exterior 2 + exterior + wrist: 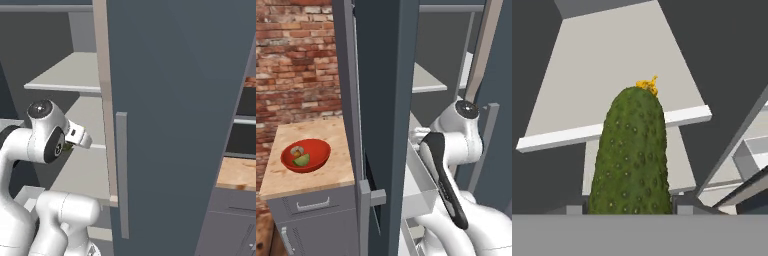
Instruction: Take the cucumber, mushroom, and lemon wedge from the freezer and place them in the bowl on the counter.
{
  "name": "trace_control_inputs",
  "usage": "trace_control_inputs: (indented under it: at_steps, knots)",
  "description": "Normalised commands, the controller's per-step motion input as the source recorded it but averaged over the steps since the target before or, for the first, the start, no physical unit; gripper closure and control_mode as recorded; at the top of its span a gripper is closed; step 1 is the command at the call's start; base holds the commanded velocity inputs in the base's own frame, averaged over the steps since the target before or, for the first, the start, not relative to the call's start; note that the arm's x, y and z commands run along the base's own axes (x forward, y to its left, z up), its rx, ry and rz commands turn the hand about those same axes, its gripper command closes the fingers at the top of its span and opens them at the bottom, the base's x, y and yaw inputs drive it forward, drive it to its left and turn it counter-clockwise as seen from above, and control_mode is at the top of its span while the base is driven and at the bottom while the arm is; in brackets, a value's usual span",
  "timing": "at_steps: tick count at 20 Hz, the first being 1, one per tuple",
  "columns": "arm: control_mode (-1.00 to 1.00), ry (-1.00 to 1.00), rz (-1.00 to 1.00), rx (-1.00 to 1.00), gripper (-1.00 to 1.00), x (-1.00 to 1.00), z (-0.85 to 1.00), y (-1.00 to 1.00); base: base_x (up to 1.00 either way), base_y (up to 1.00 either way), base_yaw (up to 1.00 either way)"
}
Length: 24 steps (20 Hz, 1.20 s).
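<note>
The dark green cucumber point(632, 150), with its yellow flower stub at the far end, stands between my fingertips point(683, 205), and my gripper point(629, 207) is shut on it. In the right base view the gripper point(70, 143) is inside the freezer point(170, 100), just above a pale shelf, with a sliver of the cucumber point(67, 147) showing. The red bowl point(320, 150) rests on the beige counter point(311, 132) at the left. It holds the brown-capped mushroom point(297, 150) and the yellow-green lemon wedge point(302, 160).
The slate-blue freezer door point(381, 110) stands open between my arm and the counter. Pale grey shelves point(612, 60) lie ahead of the hand. A clear door bin point(418, 185) sits beside my forearm. A brick wall point(296, 60) backs the counter.
</note>
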Motion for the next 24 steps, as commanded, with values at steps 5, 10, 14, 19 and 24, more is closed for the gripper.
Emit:
trace_control_inputs:
  at_steps: [5, 10, 14, 19, 24]
  knots:
    - [-1.00, 0.00, 0.00, 0.00, 1.00, -0.66, 0.28, -0.22, 0.00, 0.00, 0.00]
    - [-1.00, 0.06, 0.00, 0.00, 1.00, -0.58, 0.51, -0.03, 0.00, 0.00, 0.00]
    - [-1.00, 0.10, 0.00, 0.00, 1.00, -0.50, 0.70, 0.00, 0.00, 0.00, 0.00]
    - [-1.00, 0.08, 0.00, 0.00, 1.00, -0.59, 0.60, 0.00, 0.00, 0.00, 0.00]
    - [-1.00, 0.07, 0.00, 0.00, 1.00, -0.64, 0.52, 0.00, 0.00, 0.00, 0.00]
